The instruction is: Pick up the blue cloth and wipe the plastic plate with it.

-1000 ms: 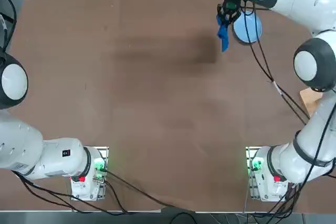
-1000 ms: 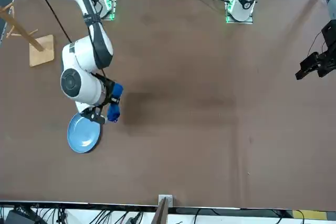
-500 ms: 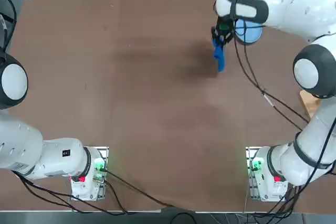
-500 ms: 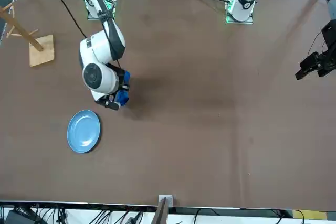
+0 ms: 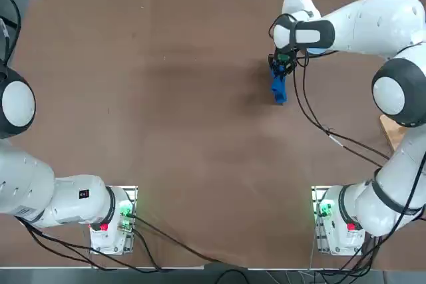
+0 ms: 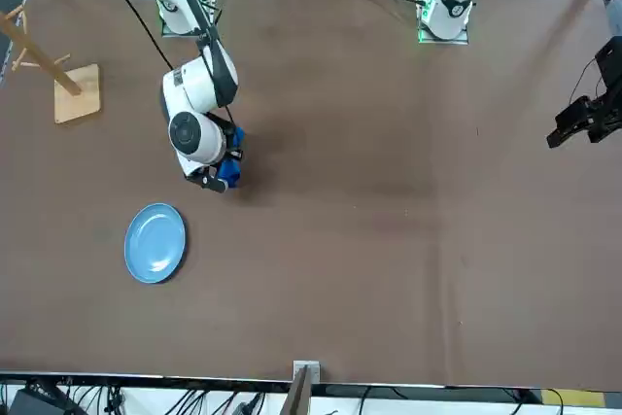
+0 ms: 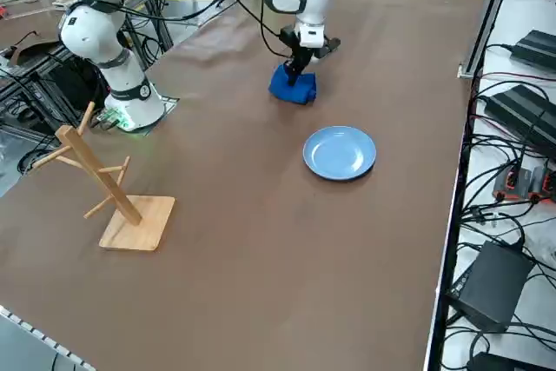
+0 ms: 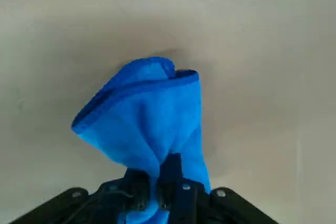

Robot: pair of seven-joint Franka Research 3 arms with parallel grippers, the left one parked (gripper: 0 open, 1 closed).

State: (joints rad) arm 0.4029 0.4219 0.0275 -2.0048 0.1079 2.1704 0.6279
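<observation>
My right gripper [image 7: 300, 62] is shut on the blue cloth [image 7: 293, 87], which hangs bunched from its fingers down to about the tabletop. The wrist view shows the cloth [image 8: 147, 114] pinched at its top fold by the gripper [image 8: 165, 184]. From across the table the cloth [image 6: 230, 168] and gripper [image 6: 212, 178] are apart from the plastic plate [image 6: 155, 243]. The light-blue plate [image 7: 340, 152] lies flat and bare on the brown table, nearer the far edge. Overhead, the cloth [image 5: 278, 89] dangles below the gripper [image 5: 281, 68]; my arm hides the plate there.
A wooden peg rack [image 7: 113, 193] stands on its square base toward the table's right side, also visible as the rack [image 6: 58, 75] from the front. The far table edge [image 7: 452, 171] runs just beyond the plate, with cables and boxes off it.
My right gripper has carried the cloth away from above the plate, back toward the robot's side and the table's middle, and lower. The plate has not moved.
</observation>
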